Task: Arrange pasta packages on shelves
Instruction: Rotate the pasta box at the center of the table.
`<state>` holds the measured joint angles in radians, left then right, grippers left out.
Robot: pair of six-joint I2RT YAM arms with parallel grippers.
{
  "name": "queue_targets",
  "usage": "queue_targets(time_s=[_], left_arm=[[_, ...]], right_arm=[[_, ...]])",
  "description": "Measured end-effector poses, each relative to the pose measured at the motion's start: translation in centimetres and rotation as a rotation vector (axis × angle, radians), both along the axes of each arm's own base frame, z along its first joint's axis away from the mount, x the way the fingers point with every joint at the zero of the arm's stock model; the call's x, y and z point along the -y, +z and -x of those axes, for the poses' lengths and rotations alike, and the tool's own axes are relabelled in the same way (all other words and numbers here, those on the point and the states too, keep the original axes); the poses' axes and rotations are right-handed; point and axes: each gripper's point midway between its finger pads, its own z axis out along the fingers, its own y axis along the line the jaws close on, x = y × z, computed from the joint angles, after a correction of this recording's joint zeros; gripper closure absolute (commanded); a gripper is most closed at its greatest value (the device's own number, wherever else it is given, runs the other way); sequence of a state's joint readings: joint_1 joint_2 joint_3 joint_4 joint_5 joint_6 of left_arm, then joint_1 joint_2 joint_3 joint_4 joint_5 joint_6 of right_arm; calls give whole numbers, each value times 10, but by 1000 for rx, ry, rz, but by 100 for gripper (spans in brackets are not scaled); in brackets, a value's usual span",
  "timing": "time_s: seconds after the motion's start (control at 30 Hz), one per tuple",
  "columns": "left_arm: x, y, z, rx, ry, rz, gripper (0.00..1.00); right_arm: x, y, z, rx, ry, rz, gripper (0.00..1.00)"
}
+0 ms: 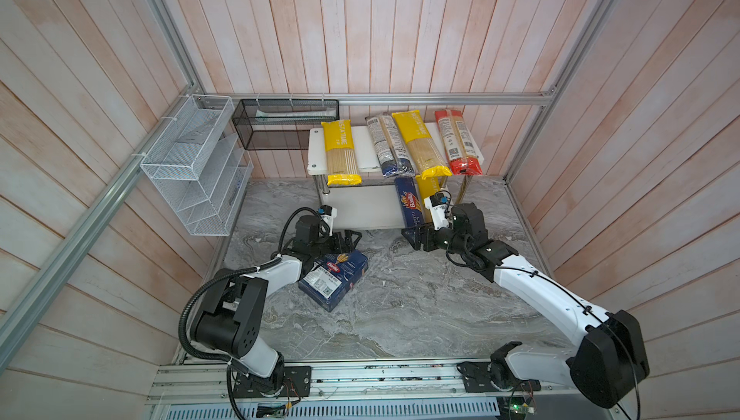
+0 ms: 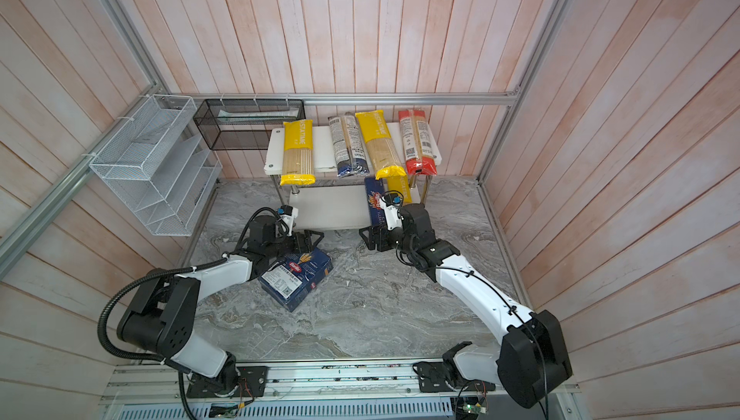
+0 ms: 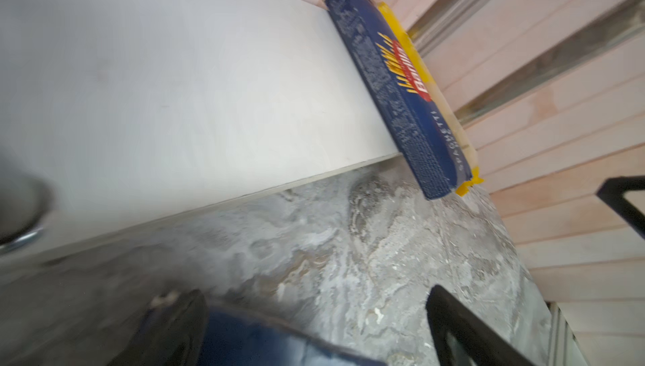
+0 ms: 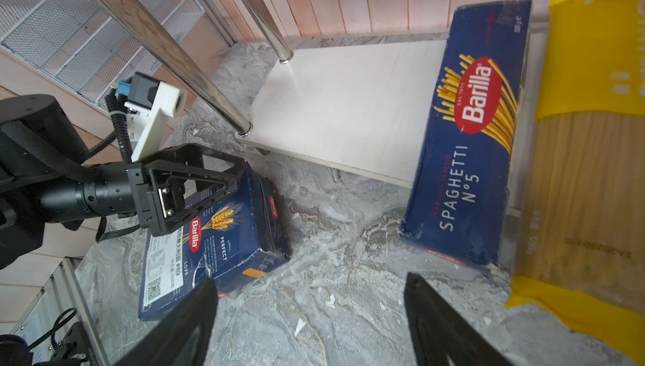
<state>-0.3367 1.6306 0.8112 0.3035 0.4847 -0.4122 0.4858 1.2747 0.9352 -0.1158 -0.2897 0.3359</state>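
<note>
The white shelves point(image 1: 362, 145) stand at the back. Their top board carries a yellow bag point(image 1: 338, 149), a dark-ended clear bag point(image 1: 386, 145), a second yellow bag point(image 1: 420, 141) and a red-ended bag point(image 1: 456, 141). On the lower board point(image 4: 349, 102) lie a blue Barilla pack point(image 4: 467, 137) and a third yellow bag point(image 4: 586, 154). A wider Barilla box point(image 1: 334, 277) rests on the table. My left gripper point(image 1: 352, 239) hovers open over its far end; a box corner point(image 3: 251, 343) shows between the spread fingers. My right gripper point(image 4: 310, 278) stands open above bare table, just before the blue pack.
A white wire-mesh organizer point(image 1: 196, 165) hangs on the left wall and a black mesh basket point(image 1: 286, 123) on the back wall. Chrome posts point(image 4: 157, 46) rise from the lower board. Wooden walls close in three sides of the marble table point(image 1: 400, 310).
</note>
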Motion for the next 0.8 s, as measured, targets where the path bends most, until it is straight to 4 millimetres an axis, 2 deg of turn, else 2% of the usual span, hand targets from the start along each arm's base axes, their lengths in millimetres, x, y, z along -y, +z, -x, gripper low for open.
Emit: queue_targets(time_s=[0.07, 0.13, 0.2, 0.3, 0.47, 0.57, 0.63, 0.8], left_arm=[[24, 2, 3, 3, -63, 18, 0], [35, 2, 8, -2, -97, 28, 0], [37, 4, 10, -6, -104, 30, 0], [29, 15, 14, -1, -75, 9, 0], [2, 72, 21, 97, 8, -5, 0], [-19, 94, 29, 143, 69, 10, 0], [-34, 91, 41, 128, 109, 20, 0], [-58, 58, 86, 14, 174, 28, 0]], right_arm=[[8, -2, -1, -17, -23, 3, 15], [15, 1, -3, -18, -41, -4, 14], [20, 1, -5, -22, -52, -13, 14], [21, -3, -5, -42, -47, -25, 14], [9, -23, -5, -108, 8, -36, 15], [4, -37, -5, -149, 34, -33, 15], [0, -42, -6, -166, 54, -30, 15], [-20, -47, -11, -164, 124, -1, 15]])
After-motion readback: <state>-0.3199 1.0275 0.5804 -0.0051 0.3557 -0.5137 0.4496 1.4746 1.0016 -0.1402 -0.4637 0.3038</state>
